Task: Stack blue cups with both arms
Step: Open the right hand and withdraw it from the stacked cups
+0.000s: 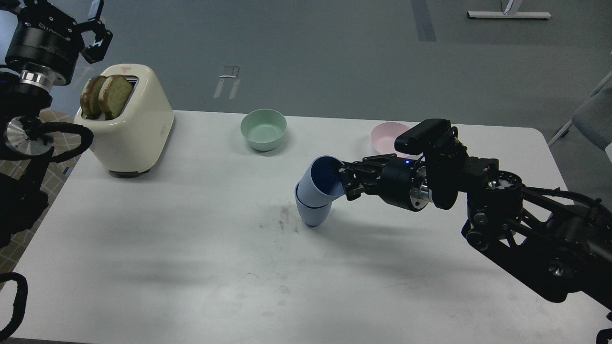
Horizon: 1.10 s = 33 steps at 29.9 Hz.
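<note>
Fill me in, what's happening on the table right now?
The right gripper grips the rim of the upper blue cup, which sits tilted inside the lower blue cup near the middle of the white table. The left gripper is raised above the toaster, open and holding nothing. The green bowl and pink bowl sit apart, behind.

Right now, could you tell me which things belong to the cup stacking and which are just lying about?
Job: upper blue cup, lower blue cup, right pincer.
Lying about: toaster with bread, green bowl, pink bowl.
</note>
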Available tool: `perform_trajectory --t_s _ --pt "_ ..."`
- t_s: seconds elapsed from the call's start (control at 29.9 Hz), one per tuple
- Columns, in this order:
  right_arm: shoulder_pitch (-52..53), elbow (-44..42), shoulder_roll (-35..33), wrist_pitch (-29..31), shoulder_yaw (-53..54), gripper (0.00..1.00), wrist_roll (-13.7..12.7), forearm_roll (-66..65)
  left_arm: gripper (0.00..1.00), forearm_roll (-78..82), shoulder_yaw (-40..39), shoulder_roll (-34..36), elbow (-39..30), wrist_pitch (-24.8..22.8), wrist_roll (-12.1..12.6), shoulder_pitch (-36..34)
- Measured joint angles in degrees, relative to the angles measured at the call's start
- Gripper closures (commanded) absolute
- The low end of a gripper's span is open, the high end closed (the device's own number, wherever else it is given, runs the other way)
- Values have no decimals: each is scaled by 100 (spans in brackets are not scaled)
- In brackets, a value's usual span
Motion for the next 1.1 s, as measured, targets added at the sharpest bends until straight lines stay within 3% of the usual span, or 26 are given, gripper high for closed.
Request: perform_trajectory --t_s 0.3,0.63,0.67,0.77,0.8,0.84,1.1 --pt "-18 7 -7 0 0 75 0 -2 2 0 -1 3 -4 0 0 -36" --pt "-31 0 8 -3 1 70 0 -3 2 0 13 -13 -4 0 0 -41" --pt "-34 0 8 -3 4 68 0 -2 2 0 13 -13 -3 0 0 -41" --pt "-41 0 21 -3 56 37 1 -2 2 0 13 -13 -1 -3 0 -41" --pt "-43 0 30 -3 90 13 6 2 2 0 13 -13 -1 -5 0 -41" --pt "-44 0 43 -3 142 1 15 10 2 0 12 -13 -1 -7 0 -41" --pt "-63 -165 750 -3 2123 0 57 580 2 -17 9 54 -2 -17 0 -39"
